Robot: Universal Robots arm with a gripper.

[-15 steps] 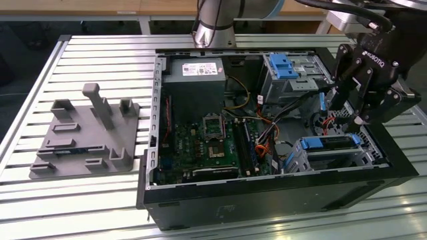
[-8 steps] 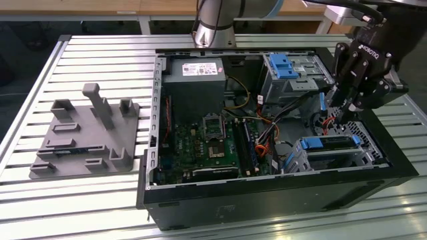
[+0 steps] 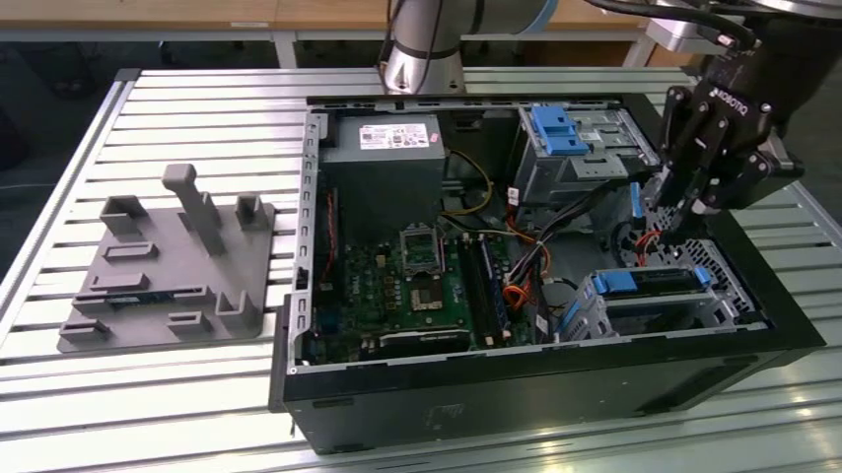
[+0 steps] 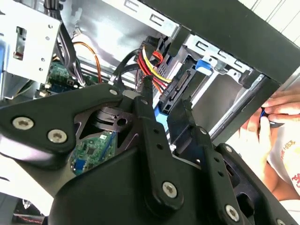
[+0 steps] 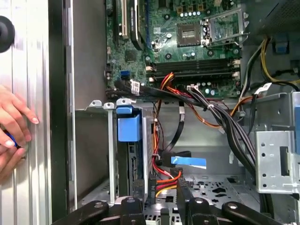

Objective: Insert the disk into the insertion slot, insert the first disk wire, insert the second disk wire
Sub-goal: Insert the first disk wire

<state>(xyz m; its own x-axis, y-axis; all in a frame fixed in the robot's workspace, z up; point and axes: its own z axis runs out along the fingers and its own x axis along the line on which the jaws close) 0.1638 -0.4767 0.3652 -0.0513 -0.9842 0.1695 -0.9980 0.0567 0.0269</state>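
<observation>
The disk [image 3: 654, 282], silver in a bright blue carrier [image 5: 129, 126], lies inside the insertion slot [image 3: 721, 296] of perforated grey metal at the case's near right corner. My gripper [image 3: 671, 229] hangs just behind the disk's rear end. In the second wrist view the gripper [image 4: 166, 96] is shut on a black plug [image 4: 174, 92] that carries red, yellow and black bundled wires, held against the back of the disk. The first wrist view has these wires [image 5: 164, 183] running down between the fingertips [image 5: 180, 190]. A thin red cable [image 3: 516, 293] loops by the motherboard; its plug is hidden.
A person's hand [image 5: 11, 122] rests on the slatted table just outside the case wall, close to the slot. A taller metal bay with a blue latch [image 3: 563, 133] stands further back. Black cable bundles [image 5: 220, 117] cross the case interior. A grey fixture plate [image 3: 165, 266] lies at the exterior view's left.
</observation>
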